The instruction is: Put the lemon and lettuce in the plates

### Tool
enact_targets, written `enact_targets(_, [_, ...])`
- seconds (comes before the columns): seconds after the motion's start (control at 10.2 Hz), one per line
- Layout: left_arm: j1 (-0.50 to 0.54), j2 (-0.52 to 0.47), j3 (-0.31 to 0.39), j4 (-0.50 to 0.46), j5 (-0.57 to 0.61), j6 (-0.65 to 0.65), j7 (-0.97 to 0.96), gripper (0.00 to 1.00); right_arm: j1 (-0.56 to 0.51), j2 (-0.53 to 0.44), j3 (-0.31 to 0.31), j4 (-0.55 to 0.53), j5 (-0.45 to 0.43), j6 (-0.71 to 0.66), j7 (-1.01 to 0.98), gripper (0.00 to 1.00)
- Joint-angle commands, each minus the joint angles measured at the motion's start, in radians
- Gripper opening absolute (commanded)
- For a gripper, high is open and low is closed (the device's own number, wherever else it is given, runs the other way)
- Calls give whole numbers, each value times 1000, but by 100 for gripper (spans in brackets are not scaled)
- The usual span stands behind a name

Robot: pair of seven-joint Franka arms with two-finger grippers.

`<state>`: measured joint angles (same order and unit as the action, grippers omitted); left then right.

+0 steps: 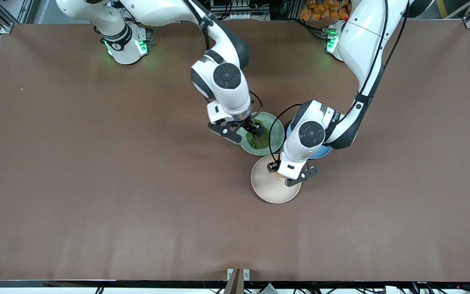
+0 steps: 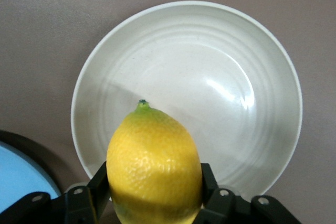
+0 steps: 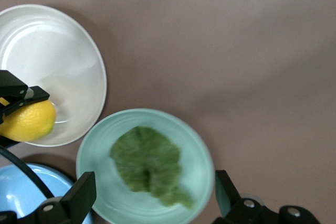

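Small dark lettering on left arm point(image 1: 335, 118) wrist link, too small to read.

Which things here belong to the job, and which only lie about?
Job: small oval yellow lemon in left end effector; dark green wrinkly lettuce leaf; round mint green plate; round beige plate; open right end effector.
Lying about: round blue plate.

The wrinkly green lettuce leaf point(image 3: 148, 163) lies in the pale mint round plate point(image 1: 278, 134). My left gripper point(image 1: 290, 178) holds the oval yellow lemon point(image 2: 154, 167) over the beige round plate point(image 1: 265, 188), nearer the front camera. My open right gripper point(image 1: 244, 131) is over the mint plate.
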<state>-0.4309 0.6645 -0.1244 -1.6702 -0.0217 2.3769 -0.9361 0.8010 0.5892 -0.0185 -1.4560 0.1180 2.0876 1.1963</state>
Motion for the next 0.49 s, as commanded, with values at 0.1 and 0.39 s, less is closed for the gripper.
enact_targets(0.1, [0,-6,38,37,26,-12,-26,100,-94,-127,-67,-9,-23,-214,-281,100])
enact_targets(0.39, [64,-40,52,35,31,-34,-1,100,-158,-224,-144,23,-21,-297,-446,100])
